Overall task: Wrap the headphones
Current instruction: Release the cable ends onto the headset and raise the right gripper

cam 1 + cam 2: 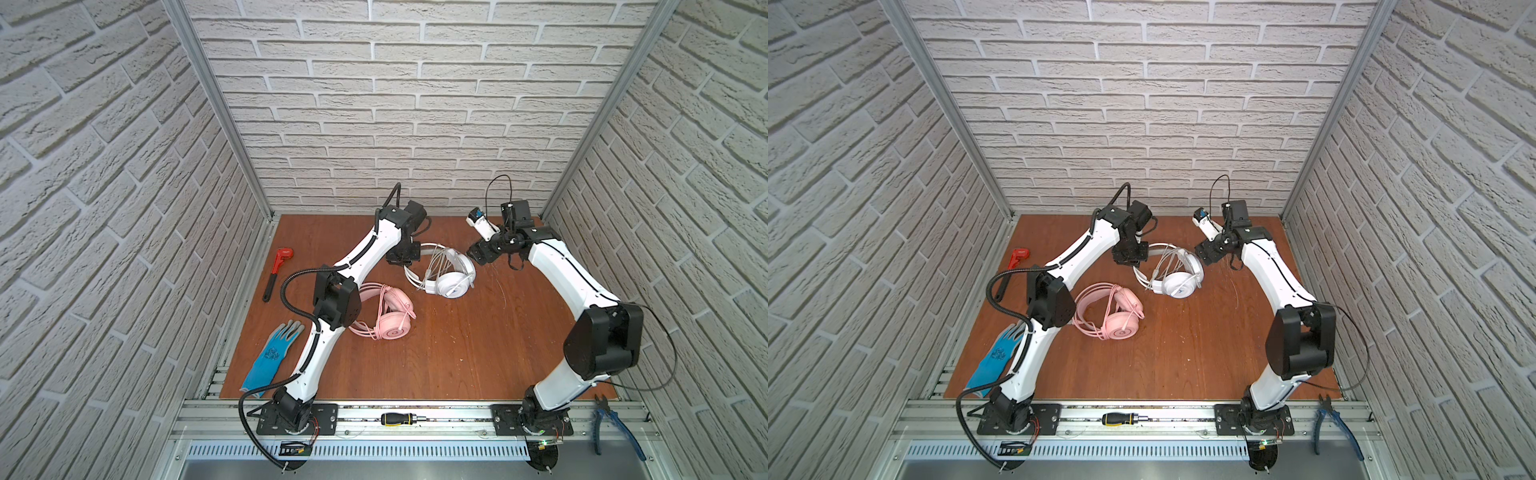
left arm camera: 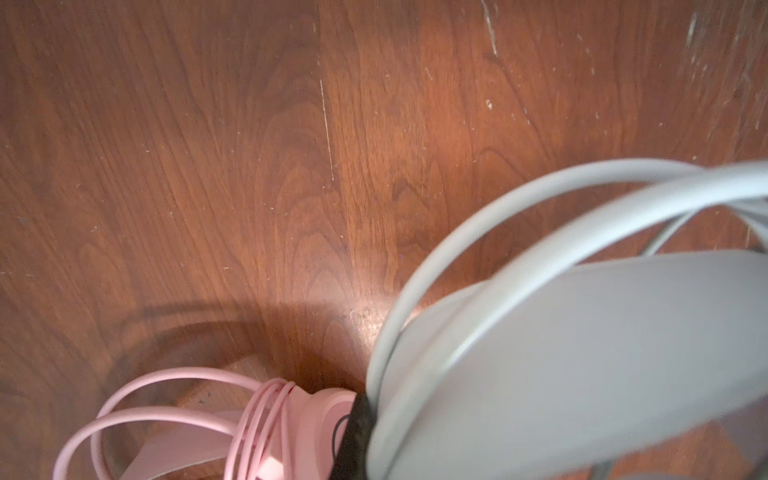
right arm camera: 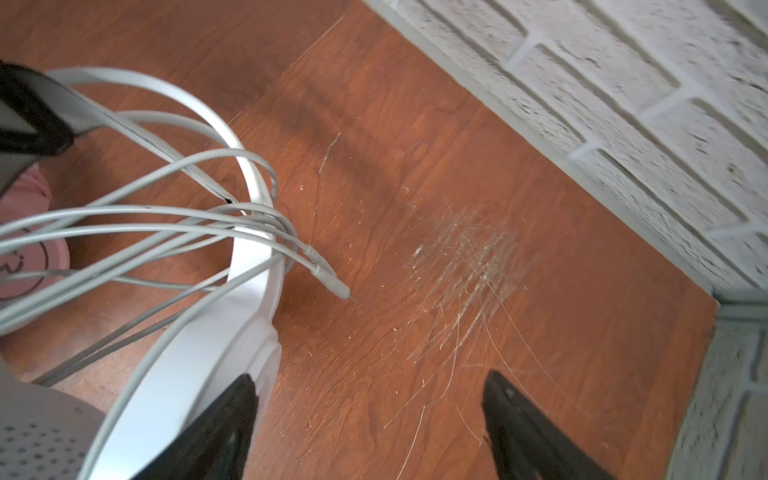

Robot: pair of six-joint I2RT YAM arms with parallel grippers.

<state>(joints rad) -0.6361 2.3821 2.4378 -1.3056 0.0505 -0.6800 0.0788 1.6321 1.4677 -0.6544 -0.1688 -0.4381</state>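
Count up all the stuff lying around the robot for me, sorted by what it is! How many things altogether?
Headphones: 2, a pink pair and a white pair
Glove: 1, blue
Wrench: 1, red
Screwdriver: 1
Pliers: 1, blue handles
Total: 6

Blurred, edge-cut: white headset (image 2: 582, 353); edge-cut: pink headset (image 2: 307, 419).

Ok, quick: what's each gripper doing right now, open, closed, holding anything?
Left gripper: closed on the white headphones.
Right gripper: open, holding nothing.
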